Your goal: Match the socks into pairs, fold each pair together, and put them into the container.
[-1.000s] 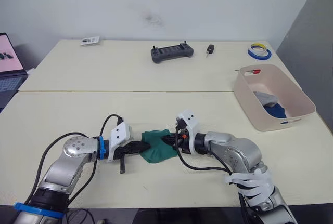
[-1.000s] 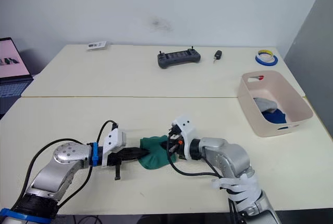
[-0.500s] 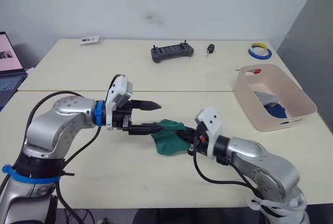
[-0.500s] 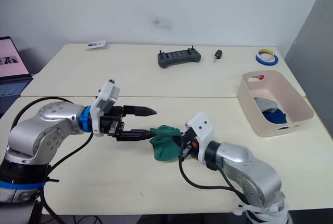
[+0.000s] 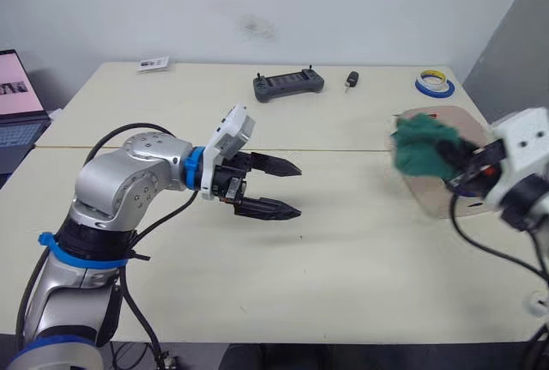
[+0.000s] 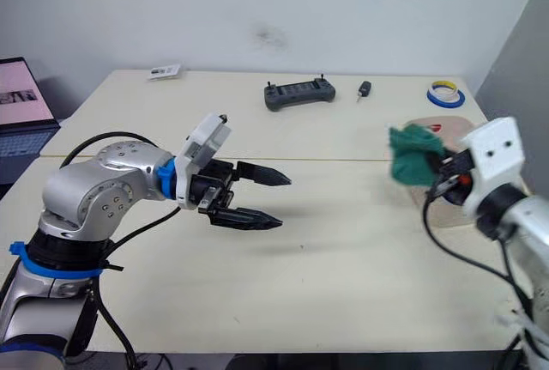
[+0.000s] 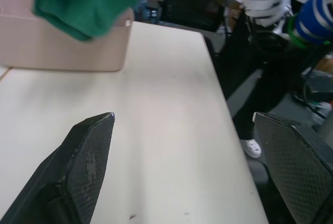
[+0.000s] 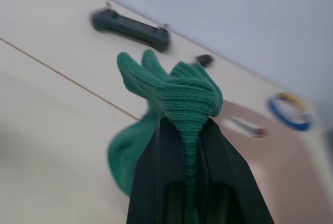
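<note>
Folded green knit sock bundle pinched in right gripper, held above pale pink-beige plastic tub for drop; left gripper spread wide, empty

two cream tables pushed together, plain white wall

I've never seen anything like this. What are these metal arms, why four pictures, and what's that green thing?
It is a humanoid robot with two arms. Two pictures come from cameras in its head, two from cameras on its wrists. The left gripper hangs open over the table, holding nothing. The right gripper pinches a bundle of green socks in the air, close by the pink container, which stands on the table. Farther back lie a black controller, a small key fob, a tape roll and a laptop.
</note>
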Tool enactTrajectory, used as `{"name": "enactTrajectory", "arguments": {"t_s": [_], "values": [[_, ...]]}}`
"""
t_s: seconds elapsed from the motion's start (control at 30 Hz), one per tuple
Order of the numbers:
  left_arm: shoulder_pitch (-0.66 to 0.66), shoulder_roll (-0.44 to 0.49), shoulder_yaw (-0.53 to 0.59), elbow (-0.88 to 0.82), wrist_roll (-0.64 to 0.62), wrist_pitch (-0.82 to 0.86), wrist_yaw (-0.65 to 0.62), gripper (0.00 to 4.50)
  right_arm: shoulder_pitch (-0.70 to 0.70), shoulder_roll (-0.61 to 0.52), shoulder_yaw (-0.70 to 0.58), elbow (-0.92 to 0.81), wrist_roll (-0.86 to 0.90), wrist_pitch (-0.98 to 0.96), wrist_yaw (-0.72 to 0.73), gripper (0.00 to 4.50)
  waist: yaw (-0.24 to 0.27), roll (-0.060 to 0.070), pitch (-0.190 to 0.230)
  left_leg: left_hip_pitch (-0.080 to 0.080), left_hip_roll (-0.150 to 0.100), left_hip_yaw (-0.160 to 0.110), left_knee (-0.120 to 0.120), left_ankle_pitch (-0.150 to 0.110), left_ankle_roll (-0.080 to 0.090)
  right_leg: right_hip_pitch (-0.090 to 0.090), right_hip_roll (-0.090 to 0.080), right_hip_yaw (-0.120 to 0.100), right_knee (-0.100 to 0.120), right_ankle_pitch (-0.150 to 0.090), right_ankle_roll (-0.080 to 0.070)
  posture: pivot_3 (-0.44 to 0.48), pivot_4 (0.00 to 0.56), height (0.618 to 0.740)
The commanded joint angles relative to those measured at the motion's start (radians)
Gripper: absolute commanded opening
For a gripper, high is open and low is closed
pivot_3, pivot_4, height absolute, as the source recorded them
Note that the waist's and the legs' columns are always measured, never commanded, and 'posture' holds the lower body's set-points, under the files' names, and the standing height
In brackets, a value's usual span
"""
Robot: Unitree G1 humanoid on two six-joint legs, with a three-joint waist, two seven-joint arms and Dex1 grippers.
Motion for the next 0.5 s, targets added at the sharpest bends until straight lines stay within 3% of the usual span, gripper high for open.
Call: {"name": "enactTrajectory", "arguments": {"t_s": [0.03,0.23,0.4,0.5], "values": [[-0.035,-0.012,-0.012,-0.022,-0.015,-0.003,-0.024,4.46,0.027,-0.104,0.023,0.171,-0.174,-0.314,0.054,0.0,-0.003,0.0,0.0,0.0,0.0,0.001,0.0,0.0,0.0,0.0,0.0,0.0,0.0,0.0,0.0,0.0,0.15,0.74],[-0.051,-0.06,-0.025,-0.025,-0.012,-0.001,-0.01,4.46,-0.066,-0.242,0.207,0.682,-0.446,-0.928,0.044,0.0,-0.005,0.0,0.0,0.003,0.001,0.009,0.0,0.0,0.0,-0.001,0.001,0.01,0.002,0.0,0.0,0.0,0.15,0.74],[-0.041,-0.074,-0.026,-0.038,-0.011,0.001,-0.002,4.46,-0.21,-0.239,0.361,0.958,-0.558,-1.234,0.065,0.0,-0.009,-0.001,0.001,0.004,0.002,0.018,0.001,0.001,-0.002,-0.002,0.001,0.018,0.003,0.0,0.0,0.0,0.15,0.74],[-0.035,-0.078,-0.027,-0.045,-0.012,0.003,0.004,4.46,-0.251,-0.229,0.424,1.02,-0.56,-1.311,0.131,0.0,-0.007,-0.001,0.001,0.004,0.003,0.019,0.002,0.001,-0.002,-0.002,0.001,0.019,0.003,0.0,0.0,0.0,0.15,0.74]]}}
